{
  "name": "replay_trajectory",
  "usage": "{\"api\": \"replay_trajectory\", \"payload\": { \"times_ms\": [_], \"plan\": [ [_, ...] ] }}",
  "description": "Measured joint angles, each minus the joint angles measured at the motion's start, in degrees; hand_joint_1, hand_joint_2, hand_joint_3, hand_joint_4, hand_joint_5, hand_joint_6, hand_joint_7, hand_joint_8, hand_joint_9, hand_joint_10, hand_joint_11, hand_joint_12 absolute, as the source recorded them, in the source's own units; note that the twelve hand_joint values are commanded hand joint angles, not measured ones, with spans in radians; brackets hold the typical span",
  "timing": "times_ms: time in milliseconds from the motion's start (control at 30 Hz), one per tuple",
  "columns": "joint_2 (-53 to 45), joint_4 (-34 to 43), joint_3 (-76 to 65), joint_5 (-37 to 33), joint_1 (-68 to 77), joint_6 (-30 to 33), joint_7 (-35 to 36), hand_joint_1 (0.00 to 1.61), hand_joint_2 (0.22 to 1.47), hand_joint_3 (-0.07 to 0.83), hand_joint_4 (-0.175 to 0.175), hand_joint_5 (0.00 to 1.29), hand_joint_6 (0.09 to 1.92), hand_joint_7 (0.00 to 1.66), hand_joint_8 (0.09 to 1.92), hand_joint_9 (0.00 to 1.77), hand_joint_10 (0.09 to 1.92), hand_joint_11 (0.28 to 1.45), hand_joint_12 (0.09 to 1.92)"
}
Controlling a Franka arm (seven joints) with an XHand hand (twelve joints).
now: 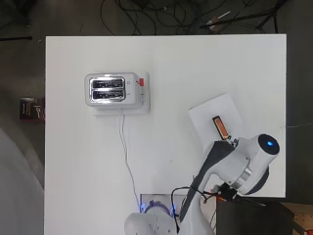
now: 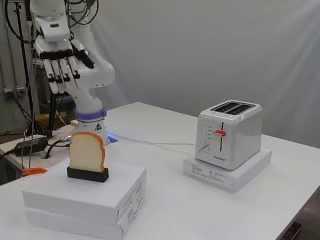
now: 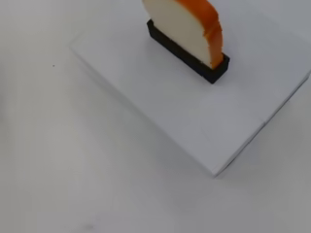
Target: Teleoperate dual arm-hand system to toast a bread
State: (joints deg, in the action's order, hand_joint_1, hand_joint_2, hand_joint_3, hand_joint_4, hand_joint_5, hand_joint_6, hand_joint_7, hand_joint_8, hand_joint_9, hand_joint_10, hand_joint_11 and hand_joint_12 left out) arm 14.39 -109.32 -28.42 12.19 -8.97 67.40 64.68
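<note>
bread (image 2: 87, 152) — pale slice, orange crust, upright in black holder (image 2: 88, 174) | hand (image 2: 61, 65) — fingers straight, holding nothing

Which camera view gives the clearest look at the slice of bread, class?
The side view: the bread slice faces the camera, standing upright in its black holder. The overhead view shows only its thin top edge. The wrist view shows it close but cut off.
</note>
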Motion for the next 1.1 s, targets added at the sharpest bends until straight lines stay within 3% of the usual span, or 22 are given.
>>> {"api": "replay_trajectory", "payload": {
  "times_ms": [200,300,433,500,633,867,1000,1100],
  "plan": [
    [11.4,-15.4,6.8,-1.0,-1.4,2.6,-8.6,0.07,1.18,0.007,0.086,0.58,0.09,0.69,0.09,0.86,0.09,0.59,0.09],
    [14.2,-16.8,8.1,-0.3,-2.0,3.4,-12.2,0.08,1.18,0.003,0.084,0.62,0.09,0.72,0.09,0.89,0.09,0.6,0.09],
    [16.6,-17.1,7.4,0.7,-3.1,6.4,-13.2,0.12,1.22,0.011,0.048,0.64,0.09,0.74,0.09,0.9,0.09,0.59,0.09],
    [19.0,-19.0,6.7,1.4,-3.9,8.2,-13.7,0.15,1.24,0.011,0.051,0.67,0.09,0.77,0.09,0.91,0.09,0.6,0.09],
    [20.8,-20.5,4.2,2.1,-4.5,10.0,-13.5,0.23,1.24,0.0,0.049,0.62,0.09,0.67,0.09,0.81,0.09,0.57,0.09],
    [8.9,-9.2,-5.0,1.6,-3.6,13.5,-6.8,0.23,1.2,-0.012,0.067,0.62,0.09,0.66,0.09,0.79,0.09,0.56,0.09],
    [-0.4,-6.6,-9.0,0.8,-3.6,15.9,-2.3,0.19,1.17,-0.017,0.083,0.63,0.09,0.66,0.09,0.78,0.09,0.55,0.09],
    [-6.0,-5.7,-9.9,-0.2,-3.9,17.7,-1.0,0.2,1.15,-0.004,0.129,0.8,0.09,0.78,0.09,0.88,0.09,0.58,0.09]
  ]
}}
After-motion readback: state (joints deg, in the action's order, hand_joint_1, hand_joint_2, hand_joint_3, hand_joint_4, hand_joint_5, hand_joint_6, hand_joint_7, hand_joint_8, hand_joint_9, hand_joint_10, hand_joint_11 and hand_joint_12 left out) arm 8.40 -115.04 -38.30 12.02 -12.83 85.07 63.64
